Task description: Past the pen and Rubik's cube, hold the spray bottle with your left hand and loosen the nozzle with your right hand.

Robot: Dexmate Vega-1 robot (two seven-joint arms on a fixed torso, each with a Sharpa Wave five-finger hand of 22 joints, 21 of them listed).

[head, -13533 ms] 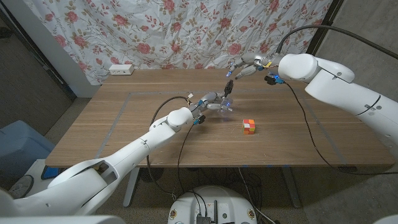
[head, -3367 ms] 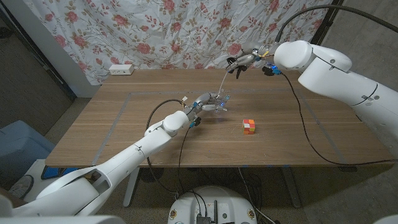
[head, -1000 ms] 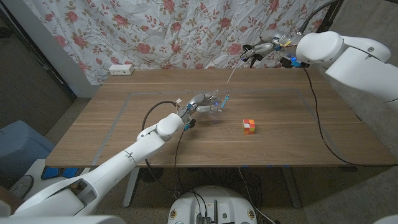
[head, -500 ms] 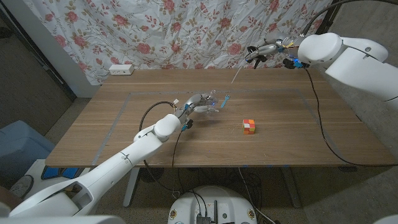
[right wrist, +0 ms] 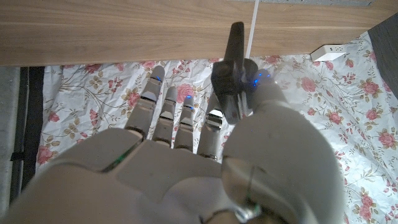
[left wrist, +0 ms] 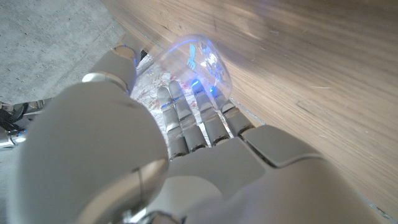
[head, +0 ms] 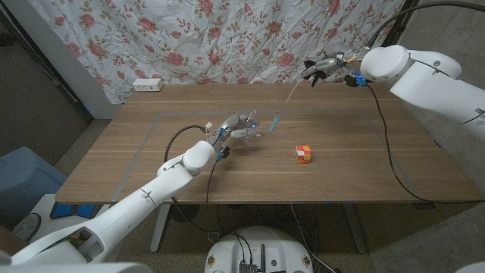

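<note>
Floral cloth hung behind the wooden bench (head: pixel 151 163). On it, the left hand (head: pixel 236 127) gripped the clear spray bottle (head: pixel 250 126), fingers (left wrist: pixel 186 121) wrapped round its body, near the bench's middle. Just beside lay the blue pen (head: pixel 274 123), and nearer the front edge the Rubik's cube (head: pixel 304 154), with bare wood around both. Up over the far edge, the right hand (head: pixel 322 67) pinched the dark nozzle (right wrist: pixel 233 62), its thin white tube (head: pixel 292 92) dangling free above the bench.
</note>
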